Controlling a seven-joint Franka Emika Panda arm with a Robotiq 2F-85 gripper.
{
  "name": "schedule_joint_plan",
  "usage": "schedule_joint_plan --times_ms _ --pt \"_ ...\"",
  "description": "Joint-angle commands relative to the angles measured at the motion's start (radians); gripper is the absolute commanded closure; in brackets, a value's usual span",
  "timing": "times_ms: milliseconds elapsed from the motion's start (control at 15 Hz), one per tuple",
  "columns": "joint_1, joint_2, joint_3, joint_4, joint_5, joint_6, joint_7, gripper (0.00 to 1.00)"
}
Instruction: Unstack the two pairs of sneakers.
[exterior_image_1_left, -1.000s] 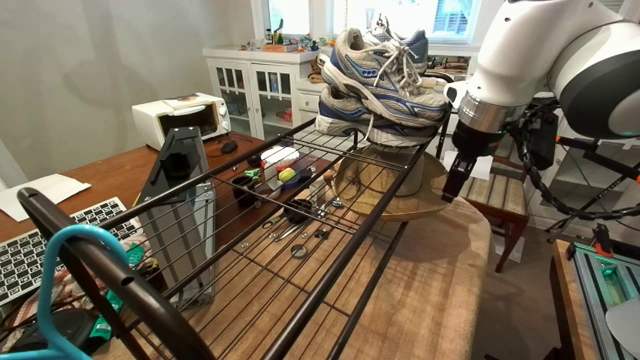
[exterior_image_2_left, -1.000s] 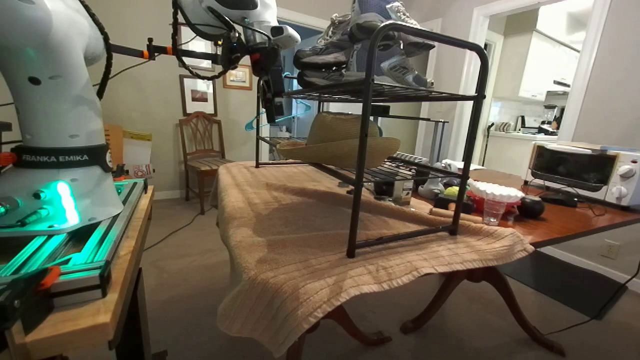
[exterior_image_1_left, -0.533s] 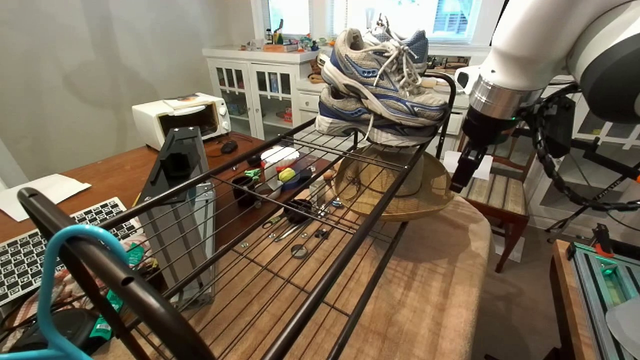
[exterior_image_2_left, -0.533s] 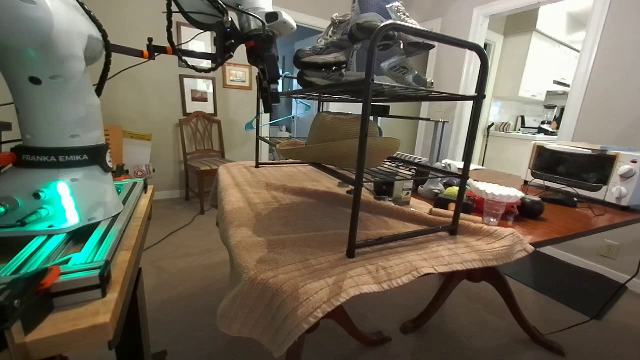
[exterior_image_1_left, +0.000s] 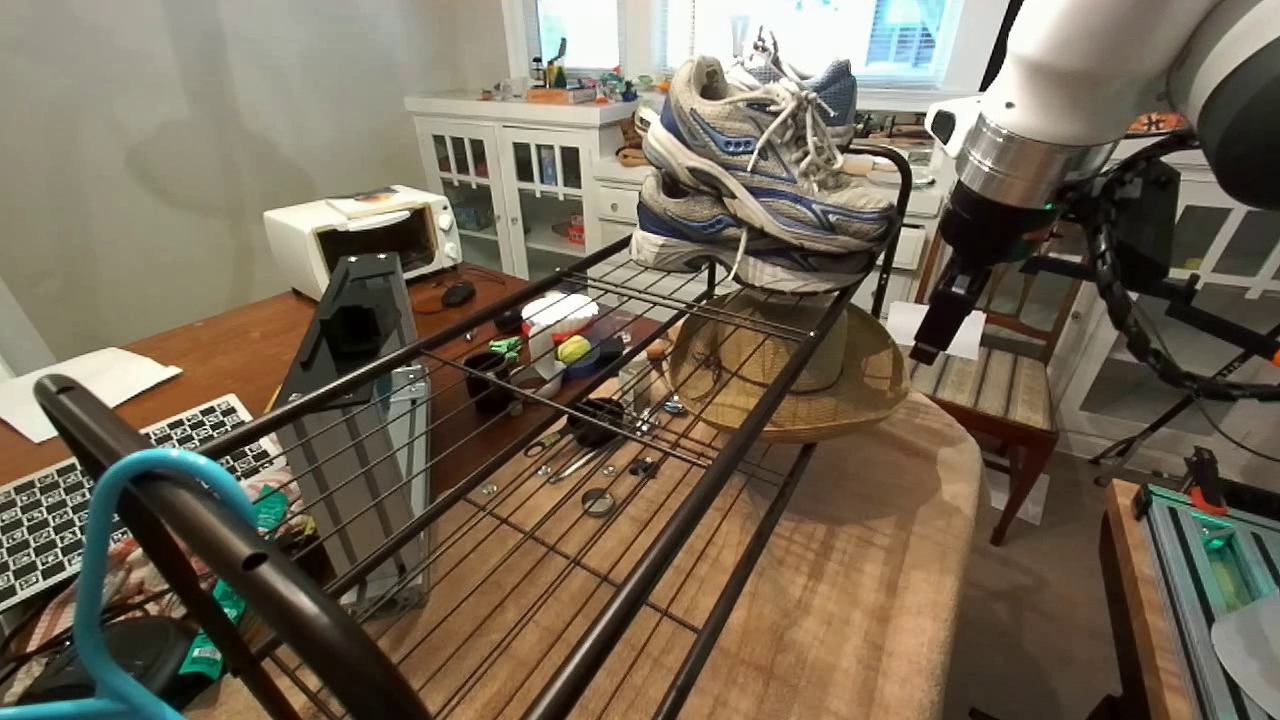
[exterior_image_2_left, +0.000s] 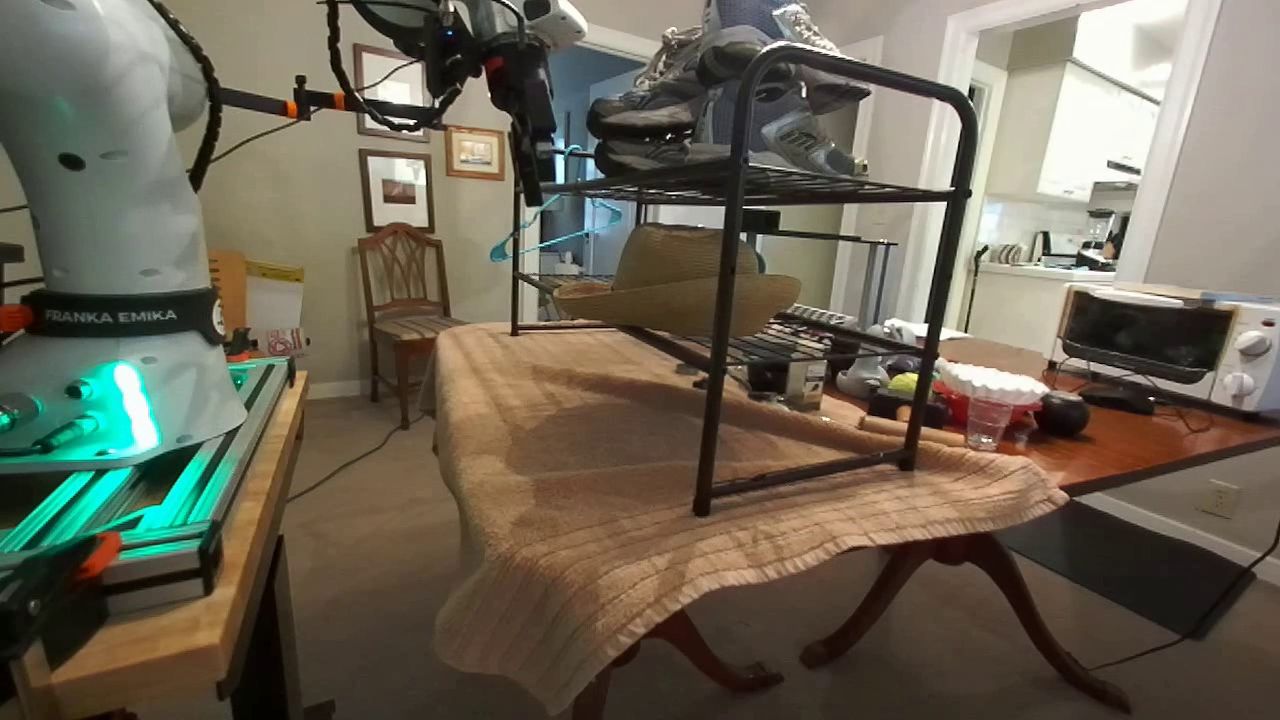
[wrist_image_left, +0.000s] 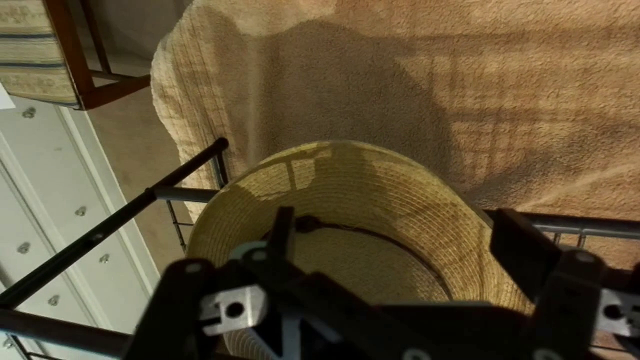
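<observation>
Where, in an exterior view, the table (exterior_image_1_left: 225, 350) runs left of the black wire rack (exterior_image_1_left: 698, 500), white toaster oven (exterior_image_1_left: 365, 235) sits, inside dark, contents unclear. Dark cup (exterior_image_1_left: 488, 385) shows through the rack's wires, can't tell what's in it. Beyond the rack, glass-door cabinet (exterior_image_1_left: 507, 240) holds small items (exterior_image_1_left: 575, 230), some blue, some red. Also by the rack: red bowl (exterior_image_2_left: 958, 405), white fluted piece (exterior_image_2_left: 990, 383) on top. Two pairs of sneakers (exterior_image_1_left: 770, 170) stacked two-high at far end of the rack's top shelf; straw hat (exterior_image_1_left: 790, 370) on its lower shelf, crown up. Right of the rack, gripper (wrist_image_left: 394, 225) hangs in air, jaws wide apart, holding nothing; wrist view has the hat showing between them.
</observation>
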Motion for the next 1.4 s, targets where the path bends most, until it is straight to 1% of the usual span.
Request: schedule_joint_plan --times_ms 0,200,533,1000,1333 --pt "-0.001 -0.022 0.027 0.019 -0.004 -0.061 0.03 0.0" --pt "0.004 -0.032 0.042 0.045 -0.009 -0.101 0.042 0.0" --pt "0.007 -0.032 0.048 0.091 0.003 -0.13 0.055 0.0" --pt "0.002 -0.023 0.053 0.151 0.002 -0.118 0.092 0.0" --pt "-0.013 -0.015 0.059 0.216 -0.012 -0.102 0.13 0.0"
